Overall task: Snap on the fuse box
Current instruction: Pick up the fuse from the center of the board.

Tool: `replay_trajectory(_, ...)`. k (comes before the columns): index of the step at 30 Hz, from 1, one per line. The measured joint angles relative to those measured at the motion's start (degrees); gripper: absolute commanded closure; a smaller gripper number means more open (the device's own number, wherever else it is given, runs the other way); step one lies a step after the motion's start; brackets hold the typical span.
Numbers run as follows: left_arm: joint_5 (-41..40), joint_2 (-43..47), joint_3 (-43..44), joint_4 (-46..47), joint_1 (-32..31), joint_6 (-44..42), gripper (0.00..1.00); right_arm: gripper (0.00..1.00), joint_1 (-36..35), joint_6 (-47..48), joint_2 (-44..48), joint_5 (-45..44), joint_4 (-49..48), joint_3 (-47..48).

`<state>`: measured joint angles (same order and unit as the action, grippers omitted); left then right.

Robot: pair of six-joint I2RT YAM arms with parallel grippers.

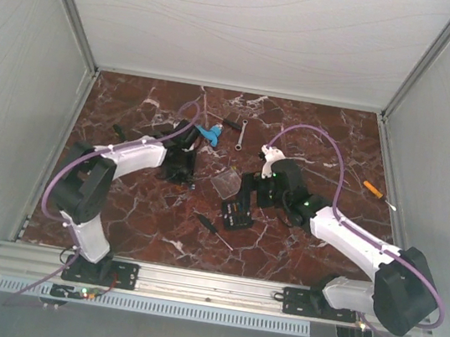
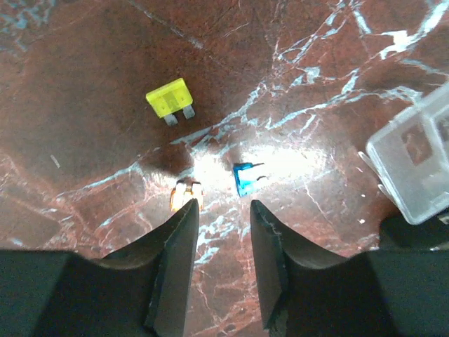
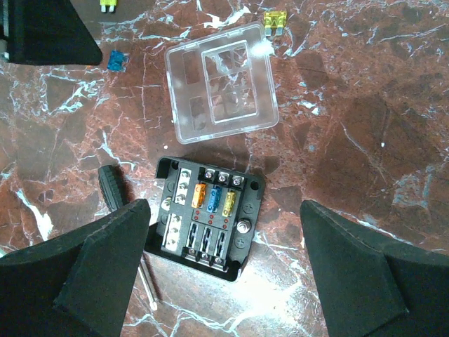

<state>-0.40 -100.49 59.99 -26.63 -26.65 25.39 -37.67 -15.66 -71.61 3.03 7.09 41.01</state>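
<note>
The black fuse box [image 3: 207, 214] lies open on the marble, with orange, blue and yellow fuses in its upper row. It also shows in the top view [image 1: 238, 214]. Its clear square lid [image 3: 221, 82] lies apart just beyond it, also seen in the top view [image 1: 224, 183] and at the right edge of the left wrist view [image 2: 419, 161]. My right gripper [image 3: 224, 205] hovers over the box, wide open and empty. My left gripper [image 2: 223, 207] is low over the table left of the lid, its jaws a narrow gap apart and empty.
Loose fuses lie near the left gripper: yellow [image 2: 170, 100], blue [image 2: 245, 179], orange [image 2: 186, 195]. A black-handled screwdriver [image 3: 112, 186] lies left of the box. A blue plastic piece [image 1: 207, 134], a small wrench [image 1: 242, 135] and an orange item [image 1: 373, 189] lie farther off.
</note>
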Motion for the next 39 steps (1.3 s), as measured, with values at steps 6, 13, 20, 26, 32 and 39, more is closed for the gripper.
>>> replay_trajectory(6,-0.92,3.30,0.55,-1.97,0.50,2.08,0.53,0.13,0.00,0.00,-0.07,0.07,0.15,0.00)
replay_trajectory(13,-1.51,0.33,3.02,-7.10,2.21,2.47,0.54,0.13,0.00,0.00,-0.07,0.07,0.17,0.00)
replay_trajectory(20,-1.40,-3.82,6.29,-10.25,2.60,1.62,0.59,0.12,0.00,0.04,-0.07,0.02,0.17,0.00)
replay_trajectory(26,-1.31,-6.88,9.44,-11.76,2.60,0.02,0.62,0.12,0.00,0.24,-0.07,0.04,0.20,0.00)
replay_trajectory(32,-1.51,-8.46,11.41,-13.75,2.58,-1.55,0.64,0.11,0.00,0.39,-0.07,0.02,0.17,0.00)
replay_trajectory(39,-1.51,-10.29,12.35,-15.54,2.03,-2.71,0.65,0.11,0.00,0.42,-0.07,0.04,0.17,0.00)
